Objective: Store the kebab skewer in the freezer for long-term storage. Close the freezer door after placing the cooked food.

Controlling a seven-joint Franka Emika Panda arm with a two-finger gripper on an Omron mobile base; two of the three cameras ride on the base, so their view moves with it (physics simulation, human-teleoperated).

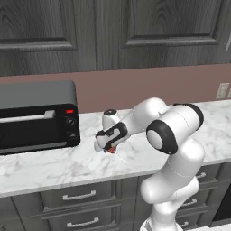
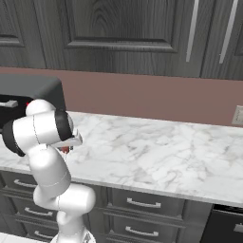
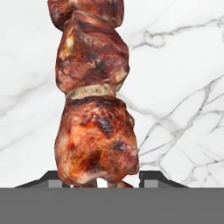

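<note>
Gripper (image 3: 99, 178) clamped on the kebab skewer (image 3: 92, 109), low on the marble surface (image 1: 45, 164) beside the toaster oven (image 1: 38, 115). I'd lift straight up, keep the stick level, then swing toward the freezer.

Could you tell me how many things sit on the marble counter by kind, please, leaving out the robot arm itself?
Toaster oven: 1
Kebab skewer: 1
Total: 2 on the marble counter
</note>
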